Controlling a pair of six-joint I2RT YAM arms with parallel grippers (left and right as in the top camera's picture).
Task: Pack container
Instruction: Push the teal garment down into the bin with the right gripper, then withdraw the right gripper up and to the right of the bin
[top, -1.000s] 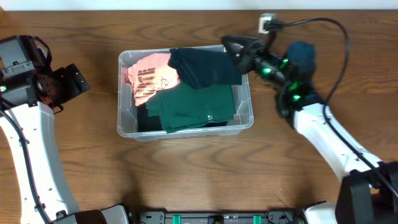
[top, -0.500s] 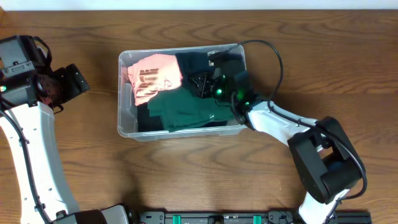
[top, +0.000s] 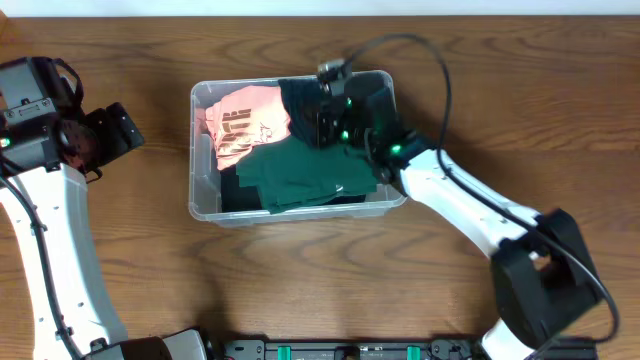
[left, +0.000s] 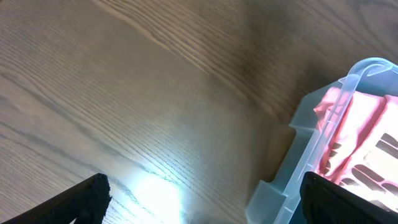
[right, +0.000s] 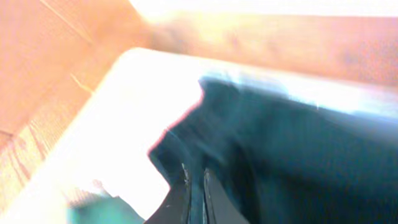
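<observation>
The clear plastic container (top: 197, 160) stands mid-table and holds a pink garment (top: 243, 125) at far left, a green garment (top: 305, 175) in front and a dark navy garment (top: 300, 98) at far right. My right gripper (top: 328, 120) is down inside the container's far right part. In the right wrist view its jaws (right: 196, 186) are nearly closed, with a fold of the dark garment (right: 292, 155) pinched between them. My left gripper (top: 125, 130) is open and empty over the table, left of the container; the left wrist view (left: 202, 196) shows the container's corner (left: 329, 124) and the pink garment (left: 367, 137).
Bare wooden table (top: 300, 290) lies all round the container. The right arm's black cable (top: 440, 70) loops above the container's far right corner. A white wall edge runs along the table's far side.
My right arm has moved lower and further in over the container's far right part. The left arm has not moved.
</observation>
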